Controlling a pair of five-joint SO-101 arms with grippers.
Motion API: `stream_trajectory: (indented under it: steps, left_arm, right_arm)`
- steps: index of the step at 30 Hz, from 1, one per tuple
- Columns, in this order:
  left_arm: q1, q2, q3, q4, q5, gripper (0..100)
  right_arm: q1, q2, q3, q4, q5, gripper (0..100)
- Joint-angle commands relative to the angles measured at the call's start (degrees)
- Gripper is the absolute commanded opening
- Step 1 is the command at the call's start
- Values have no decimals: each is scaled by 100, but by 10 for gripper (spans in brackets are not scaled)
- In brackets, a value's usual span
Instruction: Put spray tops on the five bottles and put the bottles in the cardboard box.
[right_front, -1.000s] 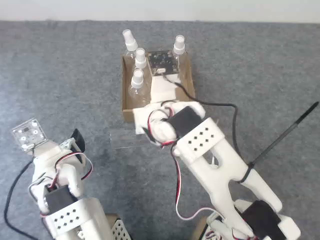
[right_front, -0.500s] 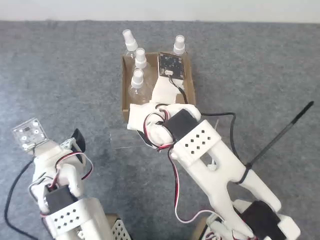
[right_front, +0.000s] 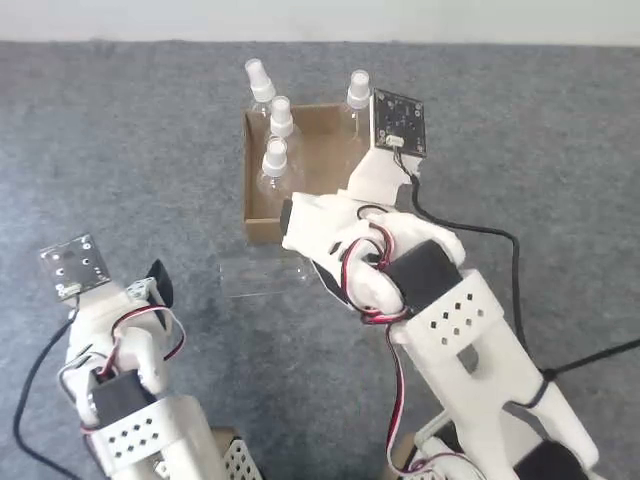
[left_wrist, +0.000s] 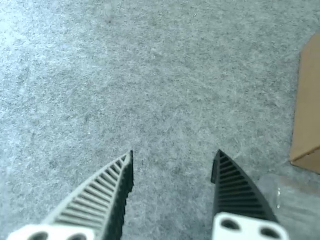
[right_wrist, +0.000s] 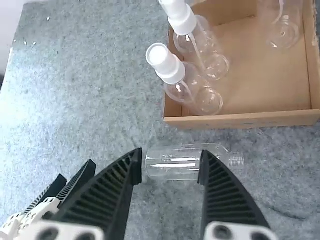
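1. The worktop (right_front: 120, 150) is covered in a grey, nubbly, felt-like matting.
2. At the near left, the left arm (right_front: 140, 430) sits folded low; it is white plastic with a perforated plate, and red and black wires (right_front: 175, 335) loop over it; the left end effector (left_wrist: 174, 155) points down at bare matting, its ribbed, wedge-shaped fingers (left_wrist: 107, 192) spread fairly wide with nothing between them.
3. Just in front of the box lies the capless bottle (right_front: 262, 277); it is a clear plastic cylinder on its side, with its bare threaded neck toward the right.
4. The cardboard box (right_front: 320, 160) is a shallow, brown, open tray; four clear bottles (right_front: 275, 160) with white spray tops stand upright there, three in a line by its left wall and one at its far right corner; I cannot tell whether the farthest of the three stands inside the box or just behind it.
5. The right arm (right_front: 455, 320) stretches from the near right toward the box and bends over at the wrist; the right end effector (right_wrist: 171, 159) hangs half open over the capless bottle, with its black ribbed fingers well above it.
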Motion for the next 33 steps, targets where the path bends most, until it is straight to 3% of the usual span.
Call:
stream_trajectory:
  steps: [1,8,18,23,29,33]
  left_arm:
    - [-70,-53,-251,18,114,243]
    - [-536,-62,-259,0,237,243]
    - [-536,-62,-251,9,237,243]
    - [-536,-62,-242,9,237,243]
    - [-536,-62,-242,9,229,243]
    - [-536,-62,-242,9,220,243]
  right_arm:
    - [-110,-251,-44,-101,105,144]
    - [-277,-233,-44,-163,-738,145]
    - [-936,1077,519,-1253,-853,145]
    - [-1086,1516,501,-1464,-1618,147]
    - [-1103,1578,536,-1411,-1969,272]
    - [-1103,1631,536,-1367,-2163,252]
